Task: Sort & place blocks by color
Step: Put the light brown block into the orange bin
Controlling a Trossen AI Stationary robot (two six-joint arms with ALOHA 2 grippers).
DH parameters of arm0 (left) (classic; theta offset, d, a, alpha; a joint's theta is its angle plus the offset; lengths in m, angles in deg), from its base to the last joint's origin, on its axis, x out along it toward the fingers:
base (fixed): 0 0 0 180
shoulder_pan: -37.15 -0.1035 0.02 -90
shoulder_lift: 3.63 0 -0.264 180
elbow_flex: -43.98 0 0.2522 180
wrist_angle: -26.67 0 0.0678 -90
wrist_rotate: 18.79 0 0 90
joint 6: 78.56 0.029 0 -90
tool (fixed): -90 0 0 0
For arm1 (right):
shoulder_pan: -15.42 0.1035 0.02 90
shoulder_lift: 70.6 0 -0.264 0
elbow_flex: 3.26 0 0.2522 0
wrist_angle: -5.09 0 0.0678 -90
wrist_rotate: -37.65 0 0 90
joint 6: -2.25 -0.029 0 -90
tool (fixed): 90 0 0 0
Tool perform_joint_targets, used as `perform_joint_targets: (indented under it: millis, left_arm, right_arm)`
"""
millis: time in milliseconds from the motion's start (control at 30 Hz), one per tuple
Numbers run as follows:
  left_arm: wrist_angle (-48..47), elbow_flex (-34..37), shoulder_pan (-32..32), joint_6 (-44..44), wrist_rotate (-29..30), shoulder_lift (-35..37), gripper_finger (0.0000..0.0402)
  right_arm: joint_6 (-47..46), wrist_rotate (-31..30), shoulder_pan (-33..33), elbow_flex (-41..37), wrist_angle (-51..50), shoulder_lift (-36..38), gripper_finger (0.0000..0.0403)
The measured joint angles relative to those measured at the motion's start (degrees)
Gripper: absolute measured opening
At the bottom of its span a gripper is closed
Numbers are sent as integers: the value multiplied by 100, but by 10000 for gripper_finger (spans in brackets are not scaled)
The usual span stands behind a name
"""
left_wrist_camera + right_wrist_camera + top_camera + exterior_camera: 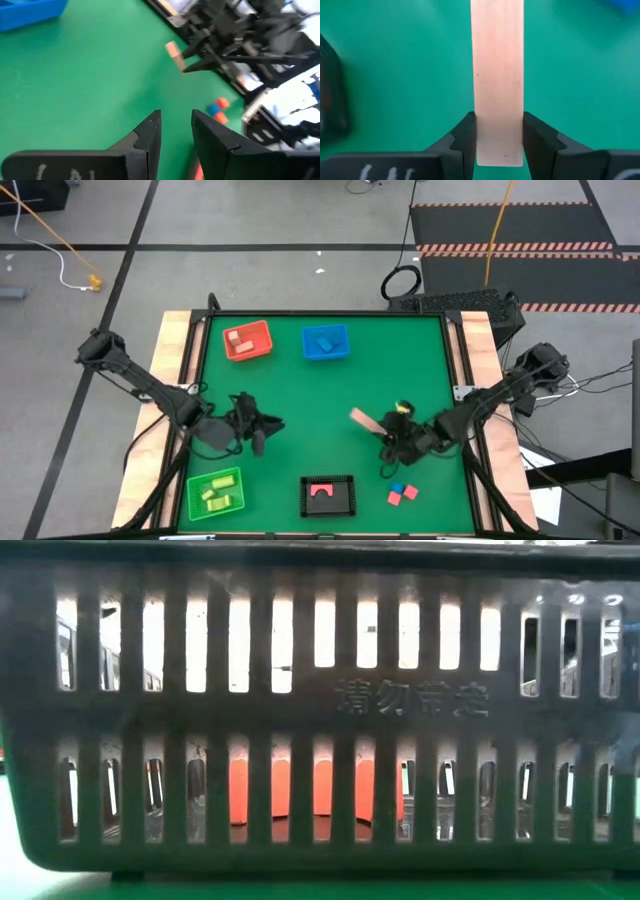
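My right gripper (383,430) is over the mat's right half, shut on a plain tan bar (362,419). My left gripper (256,426) waits open over the left half, touching nothing, its fingers (150,132) a little apart. Two red blocks and a blue block (403,495) lie loose on the mat near the near edge. The red basket (247,340) holds tan pieces. The blue basket (325,342) has a blue piece, the green basket (215,492) has yellow-green pieces, and the black basket (328,496) has a red piece (300,795). My right gripper pinches the tan bar by one end (499,145) between its two fingers (462,142), one on each long side. The fingers lie along the bar. The rest of the bar (497,60) sticks straight out past the fingertips, toward the table's left and far side.
The baskets stand in two pairs, red and blue toward the far edge, green and black at the near edge. The black basket's slotted wall (400,700) fills the low view. Bare green mat (310,405) lies between the two grippers.
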Motion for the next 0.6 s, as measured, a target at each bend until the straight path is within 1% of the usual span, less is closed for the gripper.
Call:
perform_joint_targets:
  millis: [67, 133, 267, 400, 500, 600]
  left_arm:
    - [-12, 0, -195, 36, -130, -141, 109]
    - [-8, 0, -381, 93, -399, -269, 109]
    - [92, 0, -733, 344, -814, -490, 110]
    - [598, 0, -1062, 842, -1111, -690, 130]
    - [1257, 0, -1289, 1431, -1119, -858, 155]
    - [1712, 0, -1490, 1699, -1100, -952, 175]
  right_arm:
    - [901, -29, -288, 1, 725, 4, 110]
    - [1646, -30, -555, 9, 1386, 4, 110]
    - [2806, 13, -971, 9, 2366, 4, 110]
    - [3446, 26, -1264, 9, 2755, 4, 110]
    - [3662, 25, -1402, 11, 2924, -31, 110]
    - [4009, 24, -1467, 13, 3143, -188, 110]
